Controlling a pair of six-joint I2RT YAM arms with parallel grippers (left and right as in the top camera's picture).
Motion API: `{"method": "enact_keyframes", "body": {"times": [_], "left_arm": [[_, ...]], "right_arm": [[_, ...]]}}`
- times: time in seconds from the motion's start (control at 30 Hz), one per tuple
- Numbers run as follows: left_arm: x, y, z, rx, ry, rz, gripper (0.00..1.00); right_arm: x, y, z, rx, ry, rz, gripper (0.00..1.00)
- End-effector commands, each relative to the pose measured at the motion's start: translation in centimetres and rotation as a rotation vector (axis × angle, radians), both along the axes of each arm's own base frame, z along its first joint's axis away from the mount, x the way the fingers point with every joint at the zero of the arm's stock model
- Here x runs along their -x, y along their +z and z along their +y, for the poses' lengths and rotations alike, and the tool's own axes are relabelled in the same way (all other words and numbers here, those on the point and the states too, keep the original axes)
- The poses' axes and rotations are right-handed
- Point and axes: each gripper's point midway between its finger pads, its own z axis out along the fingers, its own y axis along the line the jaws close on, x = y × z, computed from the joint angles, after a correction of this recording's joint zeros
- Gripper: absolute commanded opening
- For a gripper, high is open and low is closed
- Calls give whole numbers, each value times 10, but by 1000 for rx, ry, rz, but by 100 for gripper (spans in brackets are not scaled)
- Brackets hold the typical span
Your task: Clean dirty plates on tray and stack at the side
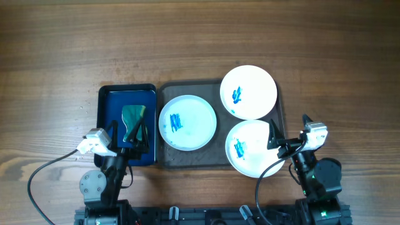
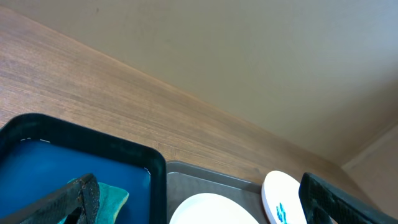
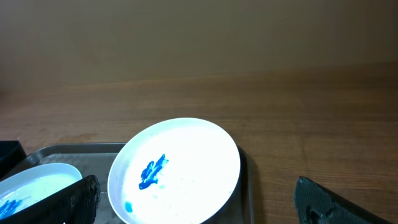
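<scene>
Plainly, both tools stand with their fingers spread wide and nothing between them. The left tool (image 1: 132, 134) hangs over the near half of a small deep-blue tray (image 1: 103, 125), its fingers either side of a green sponge (image 1: 133, 117) that lies in that tray; whether they touch the sponge cannot be told. The right tool (image 1: 289, 127) sits at the right end of the large dark tray (image 1: 190, 164), with one finger over the right edge of the nearest plate (image 1: 253, 150) and the other out over the bare wooden tabletop (image 1: 62, 50).

All three plates are on the dark tray, each with a blue scribble near its middle. The left plate (image 1: 187, 122) lies flat, just beside the blue tray's side of the rim. The far right plate (image 1: 249, 92) reaches past the tray's far edge, and its near edge meets the nearest plate — overlapping or only touching, the overhead view does not settle. The nearest plate juts over the tray's near rim.

The two trays lie side by side, their long edges close together — the blue one to the left.
</scene>
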Motion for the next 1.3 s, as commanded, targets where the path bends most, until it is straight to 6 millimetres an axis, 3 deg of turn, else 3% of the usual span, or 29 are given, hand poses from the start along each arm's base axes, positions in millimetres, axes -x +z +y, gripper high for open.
{"method": "enact_keyframes", "body": {"times": [0.0,1.27], "left_arm": [[0,-1,2,5,9,3,100],[0,-1,6,4,32,4,100]], "right_arm": [[-1,-1,-5,14,-22,0,100],[-1,-1,-5,14,-22,0,100]]}}
